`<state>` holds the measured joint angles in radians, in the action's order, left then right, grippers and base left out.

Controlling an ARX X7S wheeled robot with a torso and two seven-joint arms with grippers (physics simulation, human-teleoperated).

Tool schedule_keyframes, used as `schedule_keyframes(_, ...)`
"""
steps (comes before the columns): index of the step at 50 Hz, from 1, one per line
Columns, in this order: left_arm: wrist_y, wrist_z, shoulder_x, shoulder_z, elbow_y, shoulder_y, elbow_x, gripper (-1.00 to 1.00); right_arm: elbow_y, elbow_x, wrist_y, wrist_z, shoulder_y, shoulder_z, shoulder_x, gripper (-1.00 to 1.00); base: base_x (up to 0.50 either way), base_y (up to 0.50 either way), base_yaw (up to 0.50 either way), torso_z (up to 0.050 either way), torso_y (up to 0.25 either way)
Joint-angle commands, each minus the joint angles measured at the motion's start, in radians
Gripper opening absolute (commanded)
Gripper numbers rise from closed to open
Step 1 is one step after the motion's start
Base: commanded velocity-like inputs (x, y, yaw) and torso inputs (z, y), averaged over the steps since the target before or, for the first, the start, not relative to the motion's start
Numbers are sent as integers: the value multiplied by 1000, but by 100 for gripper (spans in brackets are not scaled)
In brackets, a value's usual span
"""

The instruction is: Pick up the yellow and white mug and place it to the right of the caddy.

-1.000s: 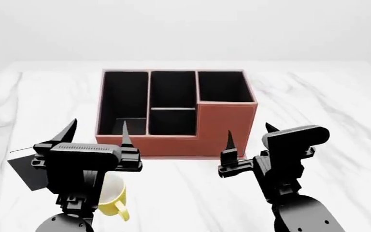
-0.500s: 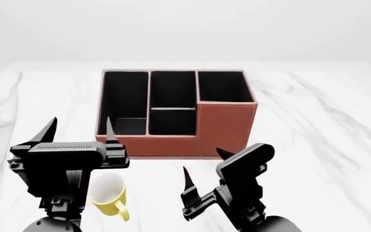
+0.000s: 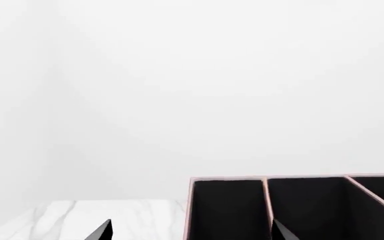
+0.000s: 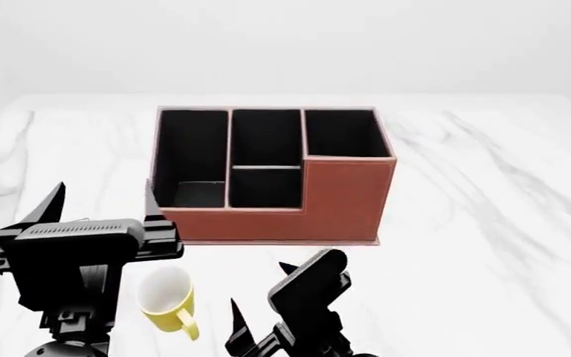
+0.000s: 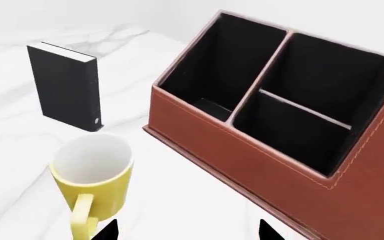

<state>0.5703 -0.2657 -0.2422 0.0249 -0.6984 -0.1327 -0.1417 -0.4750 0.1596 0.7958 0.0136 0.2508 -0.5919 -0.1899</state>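
Mug: the yellow and white mug [image 4: 169, 300] stands upright on the table [image 4: 484, 193], near and left of the caddy [image 4: 340, 197], handle toward the near side.
Right gripper: the right gripper [image 4: 258, 305] is spread wide, holding nothing, just right of the mug.
Left gripper: the left gripper [image 4: 99, 204] is wide too, empty.
Do it well: I think the right gripper should go low, put one finger on each side of the cup wall, miss the handle, then squeeze softly.
Watch out: the black slab [image 5: 65, 92] stands close by.

The head view looks down over the marble worktop [image 4: 484, 171] at the whole caddy [image 4: 340, 197], the right wrist view sits close to its stepped front, and the left wrist view faces level across its top rim.
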Motion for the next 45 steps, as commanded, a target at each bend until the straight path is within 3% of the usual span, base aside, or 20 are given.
schedule_keyframes(1, 1, -7, -7, -7, -7, 6, -8, 100, 11, -7, 4, -8, -3, -66, 29, 100, 0, 0, 0, 0, 0)
schedule_keyframes(25, -37, -9, -19, -30, -7, 40, -38, 100, 35, 7, 8, -23, -3, -125, 69, 100, 0, 0, 0, 0, 0)
schedule_keyframes(45, -21, -24, -28, -18, -18, 33, -44, 100, 233, 16, -29, -9, 76, -187, 132, 100, 0, 0, 0, 0, 0)
